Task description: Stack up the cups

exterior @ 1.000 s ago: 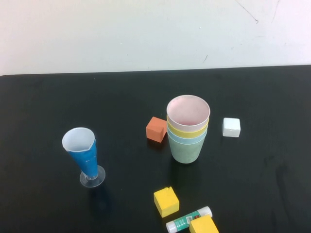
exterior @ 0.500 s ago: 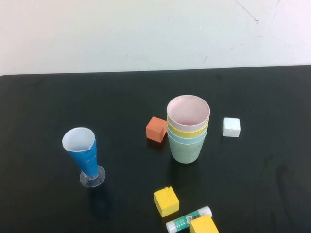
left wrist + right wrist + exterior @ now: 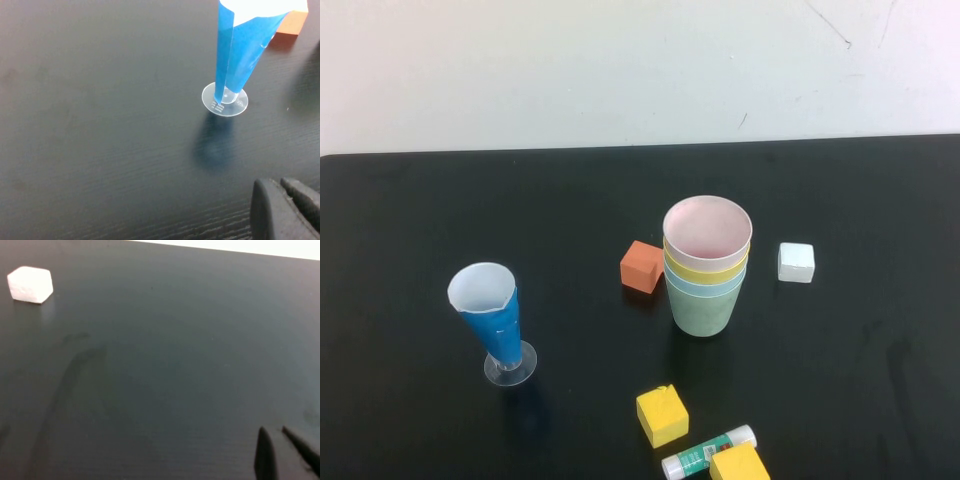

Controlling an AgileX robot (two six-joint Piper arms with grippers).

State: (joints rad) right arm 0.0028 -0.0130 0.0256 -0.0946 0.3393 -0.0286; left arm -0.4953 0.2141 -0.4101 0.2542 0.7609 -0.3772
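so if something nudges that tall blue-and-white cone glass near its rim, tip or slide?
Likely tip: the tall blue-and-white cone glass is wide at the rim and stands on a small clear foot. It probably weighs little, so a low push might slide it on the black table. Left tool and right tool show only at wrist-view edges.

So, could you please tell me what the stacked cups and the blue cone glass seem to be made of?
The stacked cups look like matte plastic: flat pastel walls, no glare. The cone glass seems to be clear plastic or glass around a blue-and-white paper liner, judging by its see-through foot. The left claw and right claw hang apart from both.
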